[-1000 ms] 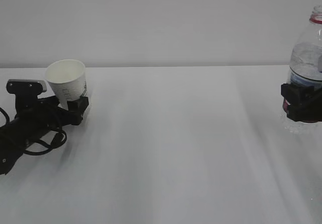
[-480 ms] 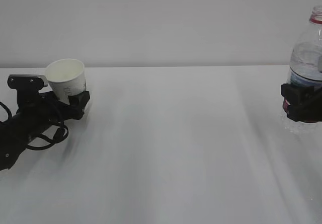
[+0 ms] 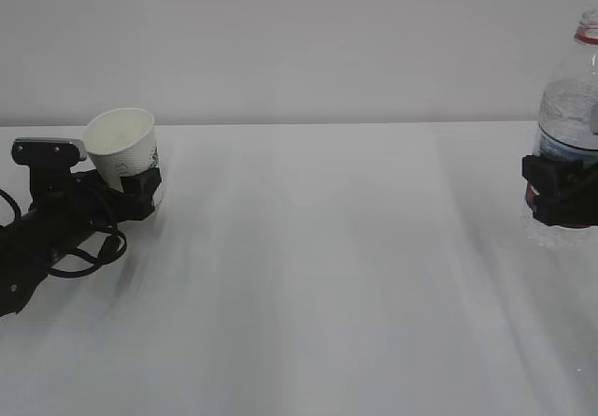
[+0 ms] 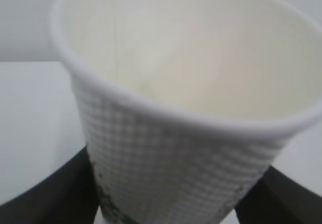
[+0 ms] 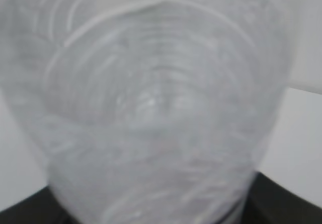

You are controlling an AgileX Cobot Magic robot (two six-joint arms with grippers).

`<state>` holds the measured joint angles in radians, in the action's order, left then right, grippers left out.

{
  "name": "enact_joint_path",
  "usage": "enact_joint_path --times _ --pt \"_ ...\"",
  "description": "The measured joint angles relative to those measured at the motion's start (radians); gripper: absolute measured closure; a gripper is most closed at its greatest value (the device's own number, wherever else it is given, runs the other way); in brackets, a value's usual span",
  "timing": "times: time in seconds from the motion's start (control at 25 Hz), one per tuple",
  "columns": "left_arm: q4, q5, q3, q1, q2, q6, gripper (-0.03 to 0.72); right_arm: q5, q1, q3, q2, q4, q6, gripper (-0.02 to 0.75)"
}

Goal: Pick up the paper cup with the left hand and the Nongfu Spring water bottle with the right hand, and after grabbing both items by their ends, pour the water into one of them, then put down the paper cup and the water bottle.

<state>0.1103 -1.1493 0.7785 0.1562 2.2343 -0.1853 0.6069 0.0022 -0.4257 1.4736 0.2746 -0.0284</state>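
Note:
The white paper cup (image 3: 123, 150) leans with its mouth turned up and to the left, at the far left of the table. My left gripper (image 3: 135, 190) is closing around its lower part, and its black fingers (image 4: 55, 194) are on both sides of the dimpled wall (image 4: 186, 158). No liquid shows inside the cup. At the right edge the Nongfu Spring water bottle (image 3: 570, 107) stands upright with a red neck ring and clear water inside. My right gripper (image 3: 561, 192) is shut around its labelled middle. The bottle's ribbed body (image 5: 161, 108) fills the right wrist view.
The white table (image 3: 336, 266) stretches between the two arms, in front of a plain pale wall. The left arm's black cables (image 3: 79, 252) lie looped on the table by the left edge.
The left gripper's fingers have drawn in around the cup's base, and the cup and wrist have shifted slightly. The right gripper and bottle have not moved.

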Motion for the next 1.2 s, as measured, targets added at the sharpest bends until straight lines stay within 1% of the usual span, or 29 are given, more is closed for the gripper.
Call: enact_joint_path --times 0.2,0.48,0.68,1.0,1.2 --pt "-0.002 0.0 0.0 0.0 0.0 0.0 0.167 0.0 0.0 0.0 0.0 0.0 0.002 0.316" --pt "0.025 0.0 0.0 0.0 0.0 0.0 0.174 0.0 0.0 0.0 0.0 0.0 0.002 0.316" --pt "0.099 0.0 0.0 0.0 -0.013 0.0 0.179 0.0 0.0 0.0 0.0 0.0 0.002 0.316" --pt "0.179 0.0 0.0 0.0 -0.031 -0.067 0.182 0.0 0.0 0.0 0.0 0.0 0.002 0.316" --pt "0.298 0.0 0.0 0.0 -0.031 -0.081 0.192 0.0 0.0 0.0 0.0 0.0 0.002 0.316"
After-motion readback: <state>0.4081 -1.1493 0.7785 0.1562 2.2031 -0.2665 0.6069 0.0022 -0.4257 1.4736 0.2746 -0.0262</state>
